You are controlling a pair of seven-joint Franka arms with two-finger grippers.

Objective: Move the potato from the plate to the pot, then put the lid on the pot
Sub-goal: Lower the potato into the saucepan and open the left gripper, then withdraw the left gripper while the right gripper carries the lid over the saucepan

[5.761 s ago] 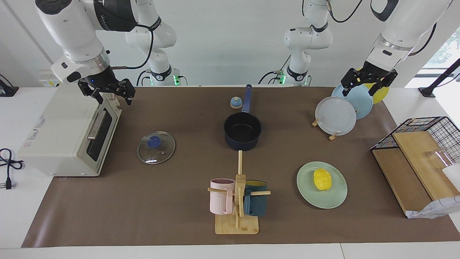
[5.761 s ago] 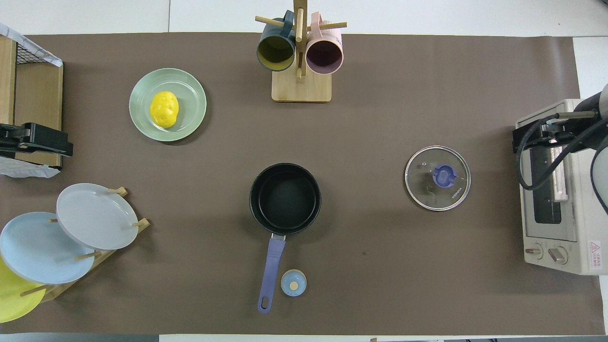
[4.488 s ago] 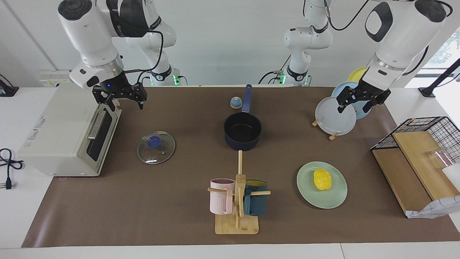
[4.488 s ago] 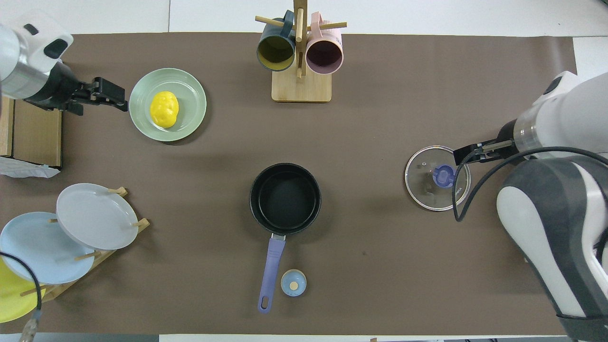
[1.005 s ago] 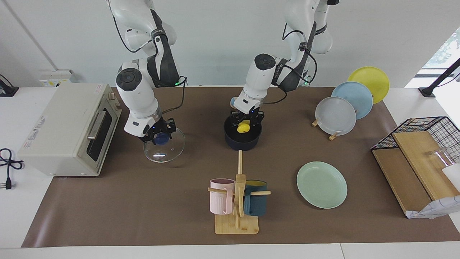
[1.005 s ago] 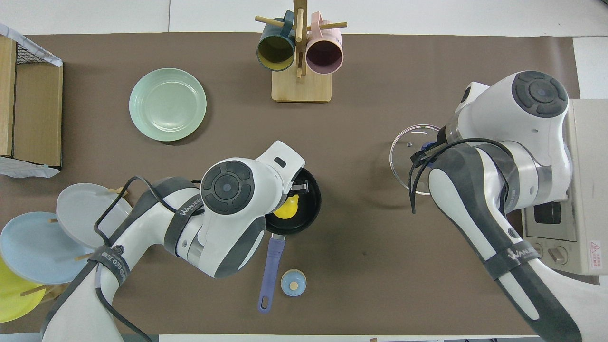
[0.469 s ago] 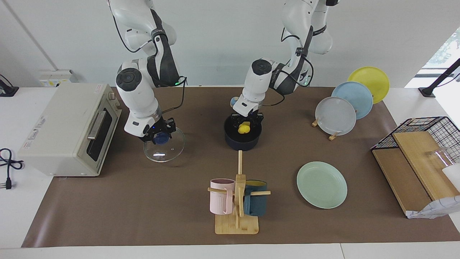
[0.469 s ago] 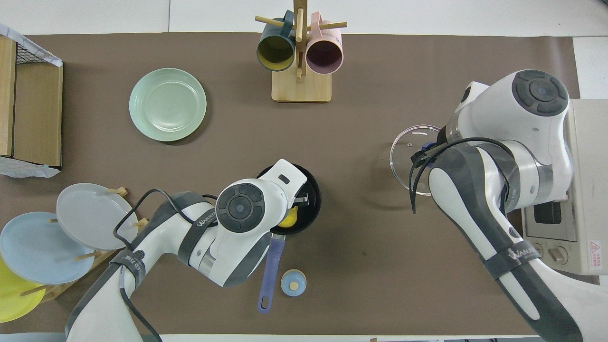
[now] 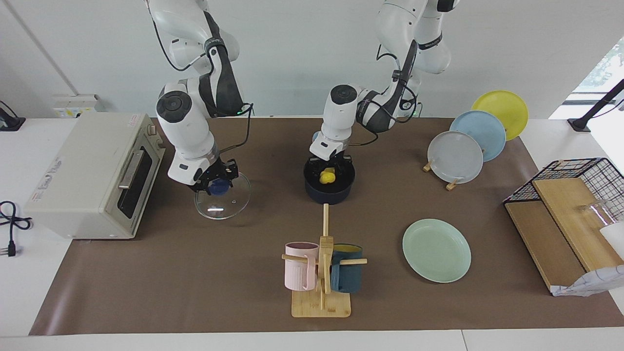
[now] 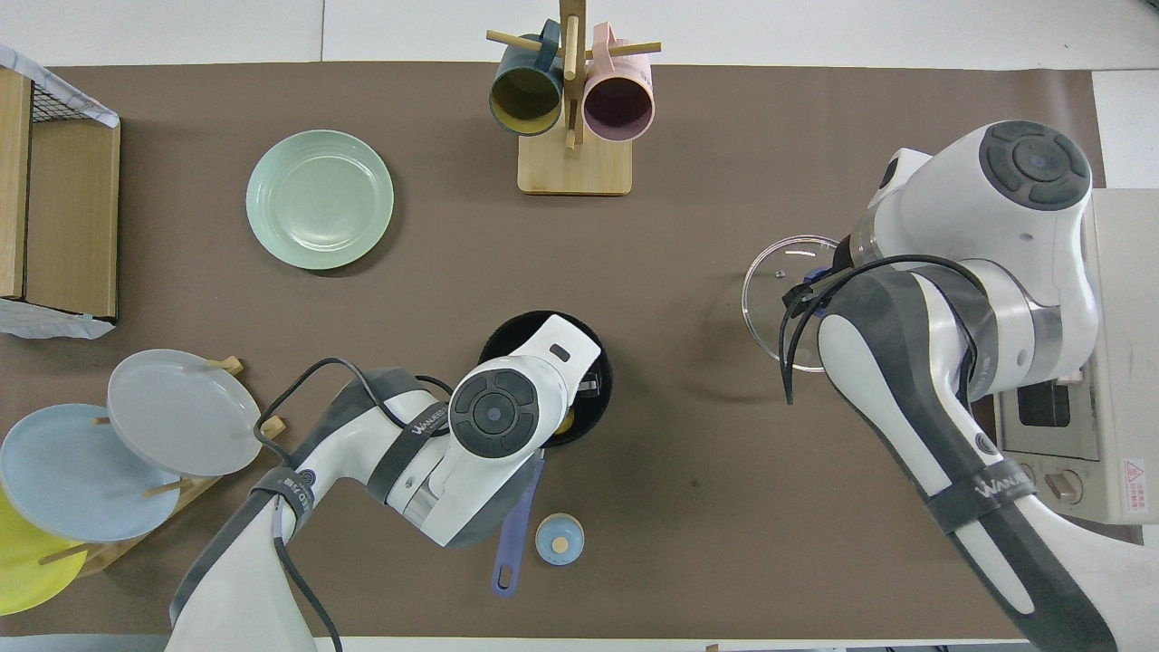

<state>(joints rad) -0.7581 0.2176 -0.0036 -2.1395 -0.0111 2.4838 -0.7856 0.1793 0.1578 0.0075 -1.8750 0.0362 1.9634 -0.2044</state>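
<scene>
The yellow potato (image 9: 327, 176) is down inside the dark navy pot (image 9: 329, 196) at mid-table, between the fingers of my left gripper (image 9: 329, 169), which is shut on it. In the overhead view the left arm covers most of the pot (image 10: 507, 330); only a sliver of potato (image 10: 566, 422) shows. The mint-green plate (image 9: 437, 250) lies bare, farther from the robots, toward the left arm's end. My right gripper (image 9: 218, 184) is shut on the blue knob of the glass lid (image 9: 229, 204) and holds it tilted well above the mat beside the toaster oven.
A mug rack (image 9: 321, 273) with a pink and a teal mug stands farther out than the pot. A small bell (image 10: 560, 539) sits by the pot's handle (image 10: 513, 534). Also here: a rack of plates (image 9: 456, 157), a toaster oven (image 9: 92, 175) and a wire basket (image 9: 570, 214).
The potato was carried from the plate to the pot and has just sunk a little deeper in it. The lid was lifted off the mat and has hardly moved in the last second.
</scene>
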